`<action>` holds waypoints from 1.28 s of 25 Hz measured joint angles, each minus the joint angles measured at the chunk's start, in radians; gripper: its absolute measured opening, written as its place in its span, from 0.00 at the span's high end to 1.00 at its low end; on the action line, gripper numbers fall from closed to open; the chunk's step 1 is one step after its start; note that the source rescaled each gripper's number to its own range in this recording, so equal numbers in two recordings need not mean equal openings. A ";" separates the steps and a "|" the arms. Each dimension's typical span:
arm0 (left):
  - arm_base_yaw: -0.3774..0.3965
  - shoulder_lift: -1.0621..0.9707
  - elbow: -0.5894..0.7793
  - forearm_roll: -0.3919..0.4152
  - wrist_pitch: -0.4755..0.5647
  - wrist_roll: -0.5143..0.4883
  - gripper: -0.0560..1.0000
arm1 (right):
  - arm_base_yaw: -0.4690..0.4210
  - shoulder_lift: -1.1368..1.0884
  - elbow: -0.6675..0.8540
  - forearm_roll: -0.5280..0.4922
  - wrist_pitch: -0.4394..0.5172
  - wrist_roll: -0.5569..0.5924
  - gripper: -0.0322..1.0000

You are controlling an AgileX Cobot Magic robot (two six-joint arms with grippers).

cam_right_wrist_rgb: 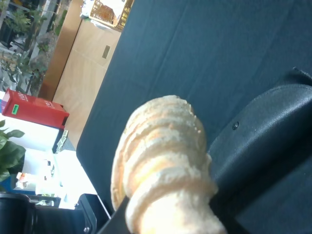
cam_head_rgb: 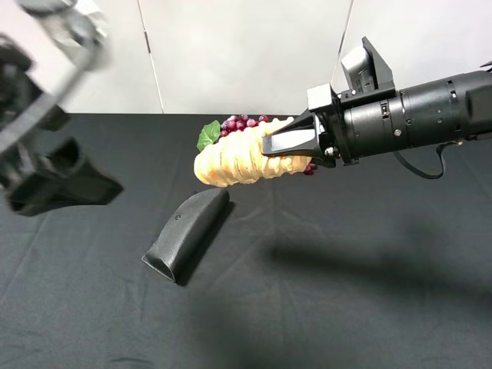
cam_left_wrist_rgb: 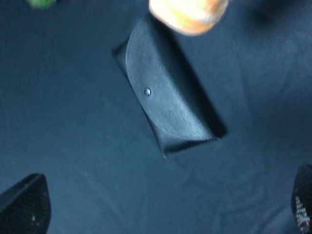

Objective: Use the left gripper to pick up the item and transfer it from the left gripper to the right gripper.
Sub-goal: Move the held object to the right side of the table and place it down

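Handover looks done, by my read. R gripper (cam_head_rgb: 270, 148) pinching item (cam_head_rgb: 231, 157) at its right end, jaws pressed onto roll. Roll mid-air at centre of exterior frame, clear of counter (cam_head_rgb: 346, 307), grape bunch (cam_head_rgb: 242, 123) just behind. L gripper (cam_head_rgb: 77, 184) far left of frame, blurred, jaws spread wide, empty.

To do well: firm R grip, wrist level. Roll sticks out past jaws, could sag/twist. L arm should avoid black case (cam_head_rgb: 184, 234) at lower centre. No jerks.

Black case (cam_head_rgb: 187, 234): we see it lying flat on the worktop (cam_head_rgb: 361, 315), stud side up, one end rounded.
Grape bunch (cam_head_rgb: 240, 122): we see red grapes with a green leaf (cam_head_rgb: 208, 135), behind the case, partly hidden.
Worktop: we see black cloth, creased.
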State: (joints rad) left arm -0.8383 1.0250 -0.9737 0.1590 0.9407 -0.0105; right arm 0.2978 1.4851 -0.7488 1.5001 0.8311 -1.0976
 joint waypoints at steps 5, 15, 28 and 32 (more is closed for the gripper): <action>0.000 -0.106 0.000 0.061 0.068 -0.126 0.00 | 0.000 0.000 0.000 0.000 0.000 0.001 0.95; 0.000 -0.373 0.060 0.149 0.229 -0.226 0.00 | 0.000 0.000 0.000 0.000 -0.001 0.006 0.95; 0.000 -0.716 0.385 0.023 0.191 -0.219 0.01 | 0.000 0.000 0.000 -0.015 -0.003 0.016 0.96; 0.000 -0.778 0.443 -0.008 0.158 -0.162 0.02 | 0.000 0.000 0.000 -0.023 -0.004 0.029 0.97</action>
State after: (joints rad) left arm -0.8383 0.2471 -0.5306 0.1507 1.0983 -0.1721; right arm 0.2978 1.4851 -0.7488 1.4776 0.8276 -1.0689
